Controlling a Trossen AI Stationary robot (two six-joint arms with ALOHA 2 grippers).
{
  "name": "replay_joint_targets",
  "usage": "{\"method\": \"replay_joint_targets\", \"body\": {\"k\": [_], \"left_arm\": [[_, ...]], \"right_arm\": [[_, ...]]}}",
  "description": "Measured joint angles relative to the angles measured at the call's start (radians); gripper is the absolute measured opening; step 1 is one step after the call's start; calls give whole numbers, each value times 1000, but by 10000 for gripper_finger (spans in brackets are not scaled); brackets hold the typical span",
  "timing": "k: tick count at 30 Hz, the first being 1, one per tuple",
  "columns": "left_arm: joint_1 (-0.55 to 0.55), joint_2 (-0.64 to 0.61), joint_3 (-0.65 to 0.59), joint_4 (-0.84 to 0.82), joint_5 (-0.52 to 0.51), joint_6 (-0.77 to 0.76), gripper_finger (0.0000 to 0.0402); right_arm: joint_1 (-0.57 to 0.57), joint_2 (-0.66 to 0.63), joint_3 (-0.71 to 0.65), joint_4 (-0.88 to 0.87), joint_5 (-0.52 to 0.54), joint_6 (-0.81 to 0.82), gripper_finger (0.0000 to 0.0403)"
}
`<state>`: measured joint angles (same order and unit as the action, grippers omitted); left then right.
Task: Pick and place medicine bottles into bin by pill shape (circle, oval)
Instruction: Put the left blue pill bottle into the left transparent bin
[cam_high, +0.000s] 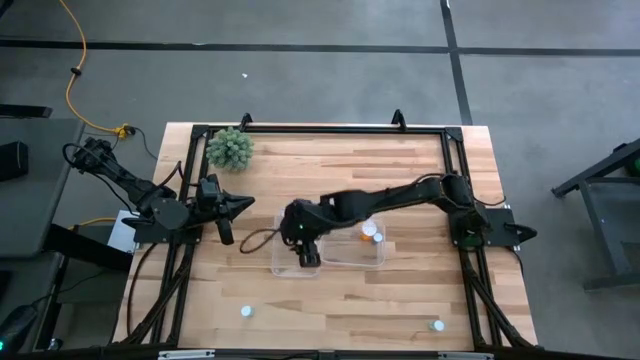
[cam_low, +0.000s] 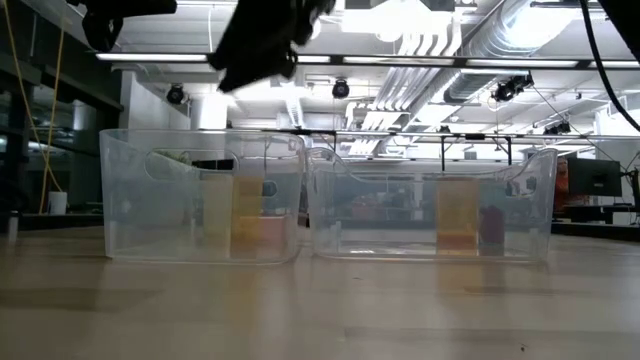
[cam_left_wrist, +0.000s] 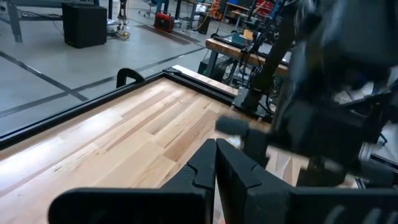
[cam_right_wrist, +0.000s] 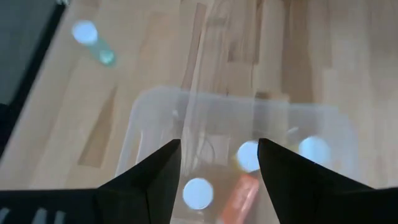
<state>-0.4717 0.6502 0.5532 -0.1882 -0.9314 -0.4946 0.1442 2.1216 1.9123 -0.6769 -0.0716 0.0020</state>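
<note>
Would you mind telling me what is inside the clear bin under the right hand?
The left clear bin under the open right hand holds at least three white-capped bottles, one orange. The hand's fingers cover part of the floor, so more may be hidden.

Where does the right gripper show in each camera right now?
High view: right gripper hangs over the left clear bin, centre of the table.
Low view: a dark blurred gripper at top left, above the left bin; probably the right one.
Left wrist view: the big blurred dark arm at right is probably the right arm; its fingers cannot be made out.
Right wrist view: its own fingers stand open above the bin.
Shared landmark: the clear bins.
</note>
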Motion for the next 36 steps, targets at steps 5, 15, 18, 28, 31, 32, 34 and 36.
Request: {"method": "replay_joint_targets", "body": {"k": [5, 15, 18, 28, 31, 32, 34, 36], "left_arm": [[0, 0, 0, -3, 1, 0, 0], [0, 0, 0, 0, 21, 0, 0], [0, 2, 0, 8, 53, 11, 0], [60, 90, 0, 260, 151, 210, 0], [128, 144, 0, 419, 319, 262, 0], [151, 165, 0, 466, 376, 269, 0], [192, 208, 0, 573, 483, 280, 0], [227, 249, 0, 692, 575, 291, 0]], "right_arm": [[-10, -3, 126, -202, -8, -94, 206], [7, -306, -348, -133, 11, 39, 206], [31, -488, -578, 29, 83, 184, 206], [153, -985, -1055, 524, 418, 519, 206], [165, -1052, -1120, 642, 466, 501, 206], [165, -1065, -1136, 666, 469, 484, 206], [163, -1083, -1159, 719, 469, 431, 206], [163, -1091, -1164, 739, 464, 378, 206]]}}
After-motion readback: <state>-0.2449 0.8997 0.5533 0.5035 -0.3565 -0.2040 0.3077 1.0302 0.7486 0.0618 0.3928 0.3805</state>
